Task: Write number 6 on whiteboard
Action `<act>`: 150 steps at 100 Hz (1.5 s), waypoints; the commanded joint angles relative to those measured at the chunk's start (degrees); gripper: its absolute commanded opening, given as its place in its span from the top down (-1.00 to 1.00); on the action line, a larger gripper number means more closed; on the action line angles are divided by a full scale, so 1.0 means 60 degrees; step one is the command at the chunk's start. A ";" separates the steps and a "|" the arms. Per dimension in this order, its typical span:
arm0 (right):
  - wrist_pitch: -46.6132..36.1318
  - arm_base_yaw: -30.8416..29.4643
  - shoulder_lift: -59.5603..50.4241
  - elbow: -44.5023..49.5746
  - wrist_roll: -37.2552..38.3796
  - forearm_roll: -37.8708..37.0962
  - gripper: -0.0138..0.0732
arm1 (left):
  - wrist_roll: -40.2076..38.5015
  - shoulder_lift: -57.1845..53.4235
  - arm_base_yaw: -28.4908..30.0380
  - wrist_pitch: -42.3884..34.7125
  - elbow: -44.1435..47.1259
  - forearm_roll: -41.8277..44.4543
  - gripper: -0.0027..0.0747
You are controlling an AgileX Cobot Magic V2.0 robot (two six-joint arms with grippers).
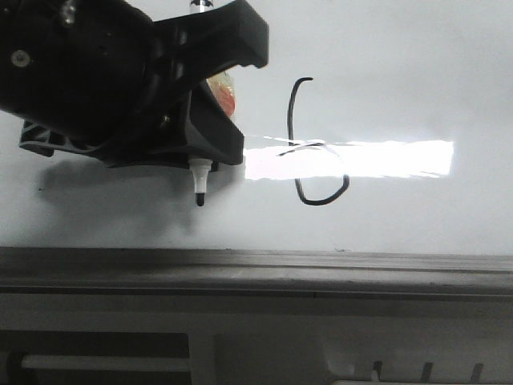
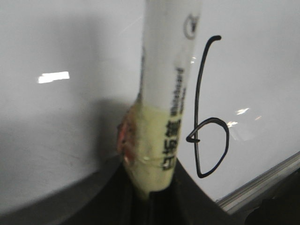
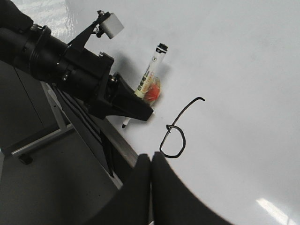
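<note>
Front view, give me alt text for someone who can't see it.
A black 6 is drawn on the whiteboard, crossed by a bright glare band. To its left, the left gripper holds a marker, tip down, off the ink line. A grey rail runs below.

In the front view a bright rectangular glare band lies across the whiteboard (image 1: 401, 88), washing out the middle of the number 6 (image 1: 317, 152). The left tool (image 1: 210, 132) is a dark, underexposed mass casting a soft shadow beneath itself. In the left wrist view the marker (image 2: 164, 108) is blurred and close, with small highlights scattered around. The right wrist view is sharper and evenly lit.
</note>
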 commanded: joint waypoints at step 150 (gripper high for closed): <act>0.0192 -0.0068 -0.1461 -0.0198 0.0358 -0.1618 0.80 | 0.1483 -0.3754 0.0060 -0.1637 0.0671 0.0609 0.24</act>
